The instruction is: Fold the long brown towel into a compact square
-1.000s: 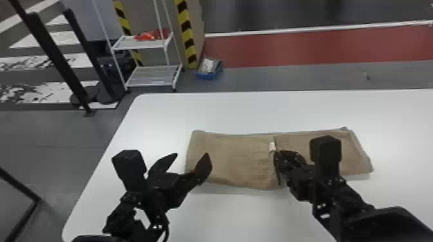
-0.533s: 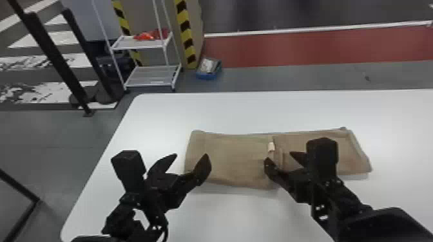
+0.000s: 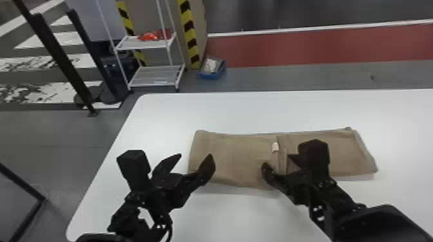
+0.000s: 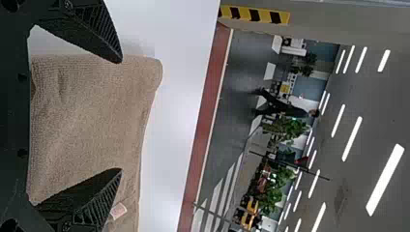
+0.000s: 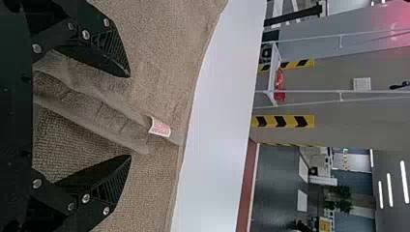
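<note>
Nearest us, our left gripper [image 3: 195, 155] stands wide and empty at the towel's left end, and our right gripper [image 3: 276, 161], also spread wide with nothing pinched, straddles the loose hem by the label [image 3: 274, 147]. Between and beyond them the brown towel [image 3: 238, 154] lies flat and oblong on the table [image 3: 225, 112]. We judge the folding to be partway: the hem wants settling, then one end lifted over the other to make the square. Our right arm covers some of the towel's near edge, and we cannot tell whether those fingertips touch cloth or how many layers lie under the hem. Farther off, the red item [image 3: 151, 36] on the white rack [image 3: 156, 80] is too vague for us to name
</note>
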Robot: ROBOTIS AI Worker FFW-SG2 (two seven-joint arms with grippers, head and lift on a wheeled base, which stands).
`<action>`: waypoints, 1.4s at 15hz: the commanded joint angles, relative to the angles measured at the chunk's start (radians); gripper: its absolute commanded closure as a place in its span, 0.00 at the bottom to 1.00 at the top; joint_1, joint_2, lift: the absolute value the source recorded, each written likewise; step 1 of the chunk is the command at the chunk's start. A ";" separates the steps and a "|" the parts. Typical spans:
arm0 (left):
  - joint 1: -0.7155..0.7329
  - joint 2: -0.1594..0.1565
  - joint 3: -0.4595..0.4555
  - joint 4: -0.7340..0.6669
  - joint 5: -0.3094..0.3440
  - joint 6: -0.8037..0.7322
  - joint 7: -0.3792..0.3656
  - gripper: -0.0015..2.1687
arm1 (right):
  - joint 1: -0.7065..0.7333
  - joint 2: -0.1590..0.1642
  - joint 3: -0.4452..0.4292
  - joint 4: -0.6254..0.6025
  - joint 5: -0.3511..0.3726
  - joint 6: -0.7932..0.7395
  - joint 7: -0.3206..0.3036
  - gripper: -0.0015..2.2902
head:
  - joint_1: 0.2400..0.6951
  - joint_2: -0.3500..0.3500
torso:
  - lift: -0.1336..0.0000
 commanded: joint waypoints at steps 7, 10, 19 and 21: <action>-0.004 0.002 -0.001 0.008 0.003 0.000 -0.002 0.04 | -0.002 0.001 0.006 0.004 -0.002 -0.005 0.000 0.34 | 1.00 0.77 | 0.08; -0.006 0.002 -0.001 0.013 0.003 0.000 -0.002 0.04 | -0.006 0.001 0.006 0.006 0.000 -0.005 0.000 0.56 | 1.00 0.77 | 0.08; 0.001 0.005 0.007 0.013 0.007 -0.009 -0.003 0.04 | 0.059 -0.006 -0.126 -0.224 -0.057 -0.005 0.045 0.58 | 1.00 0.74 | 0.08; -0.001 0.005 0.005 0.014 0.013 -0.009 -0.005 0.04 | 0.094 -0.006 -0.199 -0.275 -0.076 0.019 0.052 0.58 | 1.00 0.71 | 0.08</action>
